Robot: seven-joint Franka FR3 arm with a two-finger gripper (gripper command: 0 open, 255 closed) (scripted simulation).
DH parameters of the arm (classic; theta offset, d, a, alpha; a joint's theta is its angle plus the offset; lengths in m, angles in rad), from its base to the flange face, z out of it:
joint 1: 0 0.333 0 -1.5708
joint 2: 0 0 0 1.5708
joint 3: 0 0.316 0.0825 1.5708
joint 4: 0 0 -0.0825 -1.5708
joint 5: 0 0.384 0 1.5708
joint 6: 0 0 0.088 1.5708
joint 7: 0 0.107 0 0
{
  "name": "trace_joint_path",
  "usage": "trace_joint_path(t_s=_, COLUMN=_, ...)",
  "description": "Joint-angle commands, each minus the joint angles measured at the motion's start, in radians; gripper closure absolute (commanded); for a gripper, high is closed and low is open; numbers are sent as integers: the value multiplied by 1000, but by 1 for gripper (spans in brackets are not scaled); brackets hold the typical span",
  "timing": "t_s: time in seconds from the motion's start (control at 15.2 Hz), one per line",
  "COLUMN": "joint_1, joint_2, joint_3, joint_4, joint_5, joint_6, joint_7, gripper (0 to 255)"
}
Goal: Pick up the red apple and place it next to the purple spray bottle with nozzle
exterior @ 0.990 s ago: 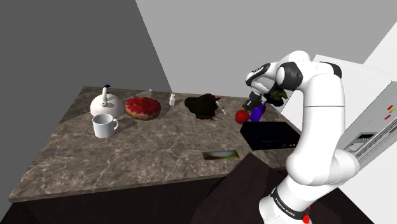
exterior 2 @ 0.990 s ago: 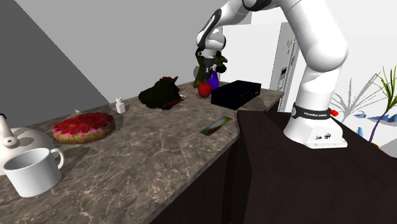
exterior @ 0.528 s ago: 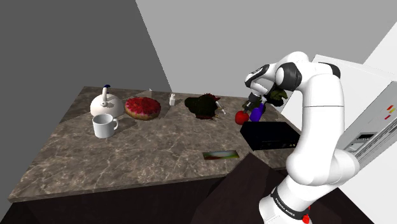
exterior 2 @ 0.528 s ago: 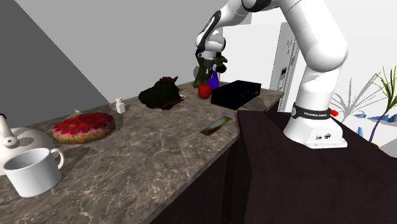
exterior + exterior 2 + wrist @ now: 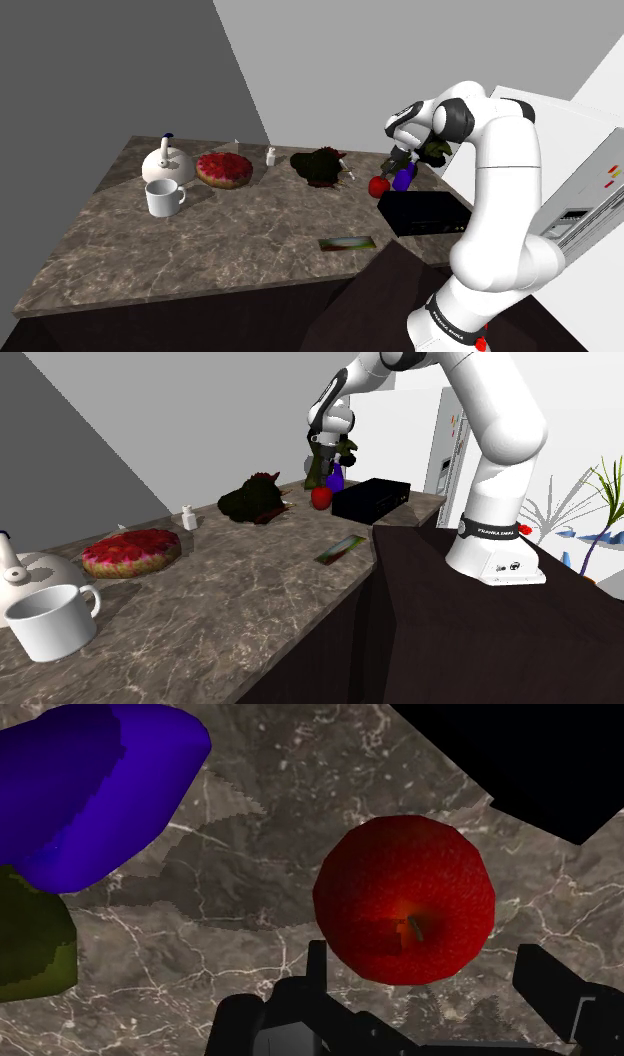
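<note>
— How do the jaws of the gripper stand?

— Wide apart. The apple sits below them, between the fingers, and neither finger touches it.

— Where is the apple, then?

— On the counter, just beside the purple bottle. It lies on the bottle's side toward the shoulder view's left, at the far corner of a black box. A dark green thing sits just beside the bottle.

— And farther out?

— A dark heap lies farther to that view's left; beyond it stand a pie, a kettle and, nearer, a white mug.
</note>
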Motion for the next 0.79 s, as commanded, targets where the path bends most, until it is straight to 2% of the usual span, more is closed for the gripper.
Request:
trace_joint_path(t_s=0.0, joint_1=3, joint_2=-22, joint_3=-8, joint_4=-1, joint_5=-11, joint_6=-20, joint_7=6, gripper=0)
trace_joint_path(t_s=0.2, joint_1=11, joint_2=-80, joint_3=-30, joint_4=3, joint_5=-40, joint_6=-80, joint_7=23, gripper=0)
trace_joint_path(t_s=0.73, joint_1=11, joint_2=-80, joint_3=-30, joint_4=3, joint_5=-40, joint_6=-80, joint_7=23, gripper=0)
